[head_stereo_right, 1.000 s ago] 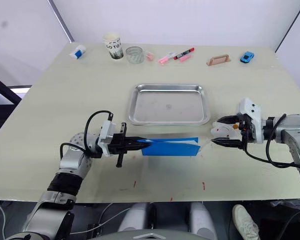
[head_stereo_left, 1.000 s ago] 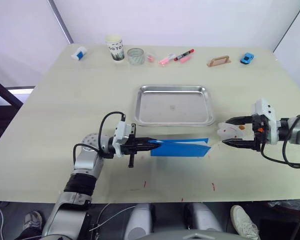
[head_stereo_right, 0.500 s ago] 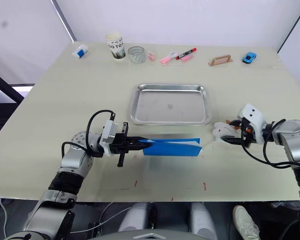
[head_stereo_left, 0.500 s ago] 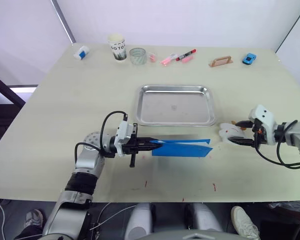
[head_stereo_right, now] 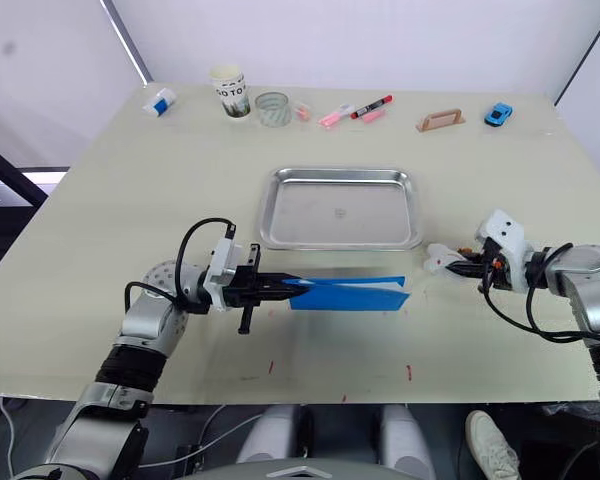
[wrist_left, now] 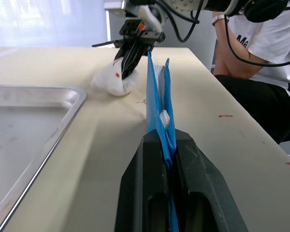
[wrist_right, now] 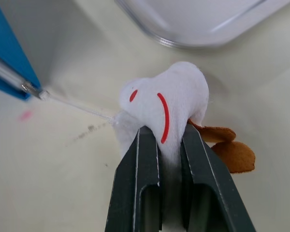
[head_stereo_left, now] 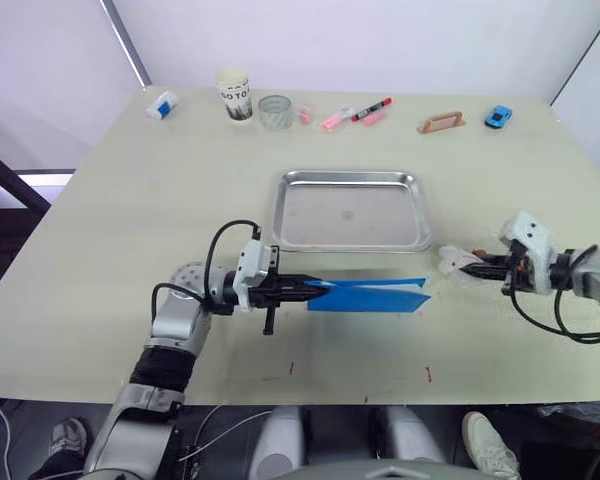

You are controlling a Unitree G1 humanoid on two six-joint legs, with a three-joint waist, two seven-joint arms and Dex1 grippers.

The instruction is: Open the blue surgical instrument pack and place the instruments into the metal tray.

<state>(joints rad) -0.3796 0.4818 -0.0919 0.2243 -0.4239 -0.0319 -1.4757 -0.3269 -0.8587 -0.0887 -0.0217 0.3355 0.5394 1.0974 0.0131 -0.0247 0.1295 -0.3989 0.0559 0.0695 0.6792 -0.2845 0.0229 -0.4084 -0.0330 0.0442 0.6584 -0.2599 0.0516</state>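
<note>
Pack (head_stereo_left: 365, 296), bright blue, near the tray (head_stereo_left: 350, 210): my left gripper (head_stereo_left: 302, 287) clamps its edge, my right gripper (head_stereo_left: 472, 266) pinches a white tooth-shaped charm (wrist_right: 166, 108).

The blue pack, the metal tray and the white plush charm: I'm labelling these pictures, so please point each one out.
blue pack (head_stereo_left: 365, 296): left eye view, middle of its blue cover.
metal tray (head_stereo_left: 348, 177): left eye view, far rim.
white plush charm (wrist_right: 164, 108): right wrist view, its face.

Paper cup (head_stereo_left: 232, 93), glass (head_stereo_left: 273, 112), pens (head_stereo_left: 355, 115) (far edge) — toy car (head_stereo_left: 497, 116).
</note>
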